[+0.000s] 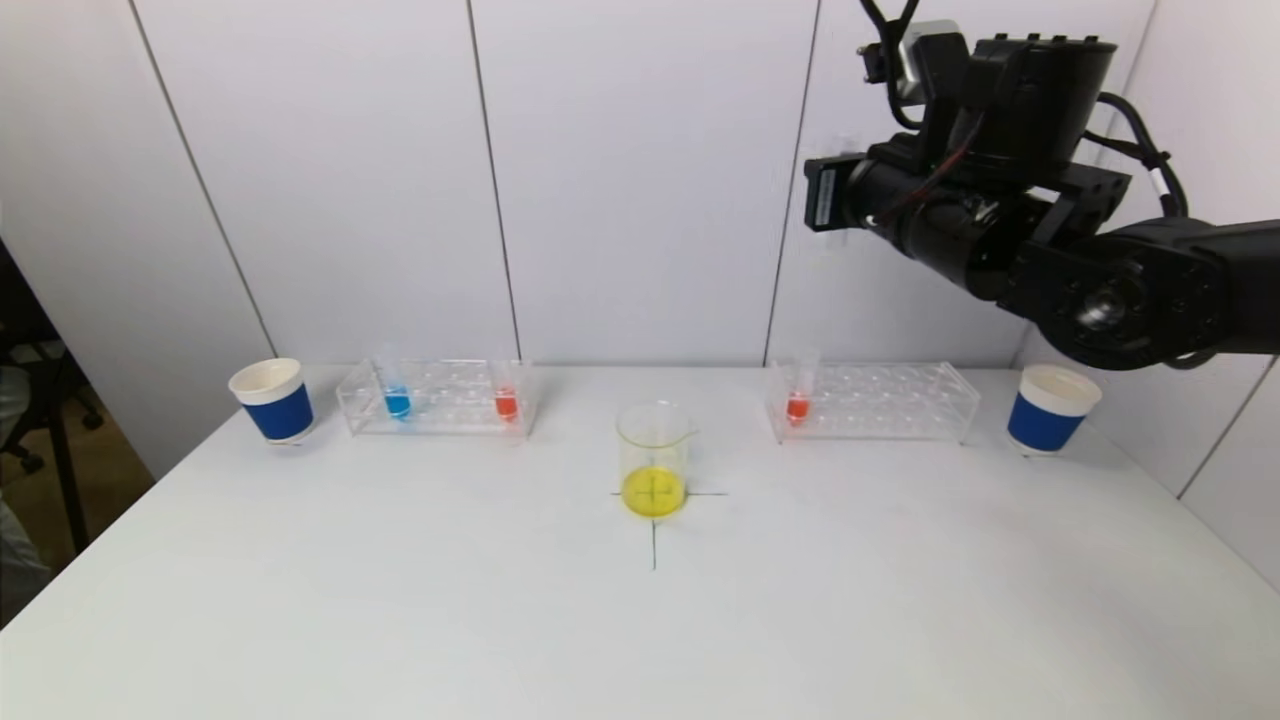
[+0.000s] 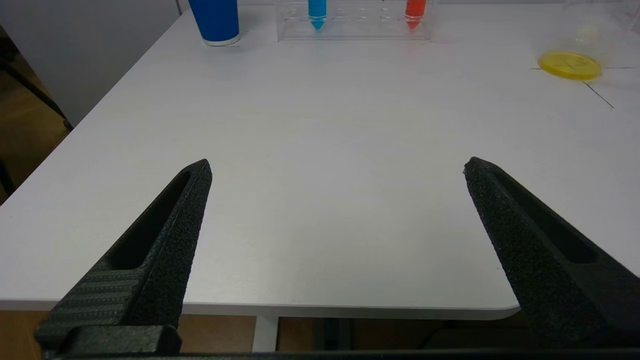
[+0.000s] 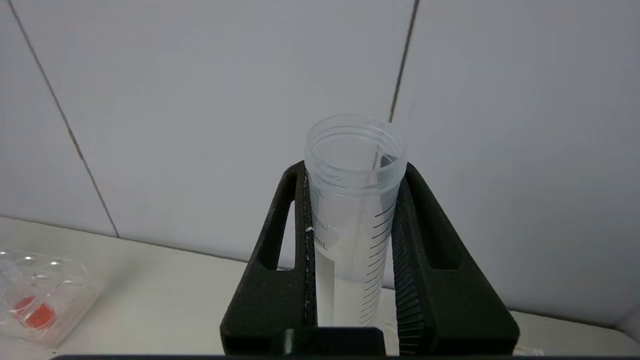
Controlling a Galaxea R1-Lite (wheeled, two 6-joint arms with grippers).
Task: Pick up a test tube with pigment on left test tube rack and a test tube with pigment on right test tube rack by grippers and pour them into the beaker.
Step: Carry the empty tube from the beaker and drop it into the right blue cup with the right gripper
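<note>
Left wrist view shows the left tool (image 2: 337,167) with its two fingers (image 2: 165,235) spread wide and nothing between them, low over the near edge of the table (image 2: 320,165). Farther on that table, near the middle, stands the beaker (image 1: 654,459) on a drawn cross, with yellow liquid at its bottom. Behind it, on the robot's left, the left rack (image 1: 438,397) holds a blue tube (image 1: 397,392) and a red tube (image 1: 505,394), both upright, and a blue cup (image 1: 273,400) stands just beside the rack's outer end. On the robot's right, the right rack (image 1: 872,401) holds one red tube (image 1: 799,392) at the end nearest the beaker, and a second blue cup (image 1: 1051,408) stands beyond its other end. High above the right rack, well apart from the table, the right tool (image 3: 352,167) is clenched on an empty tube (image 3: 352,200), which is clear with printed marks; its open mouth points up.
</note>
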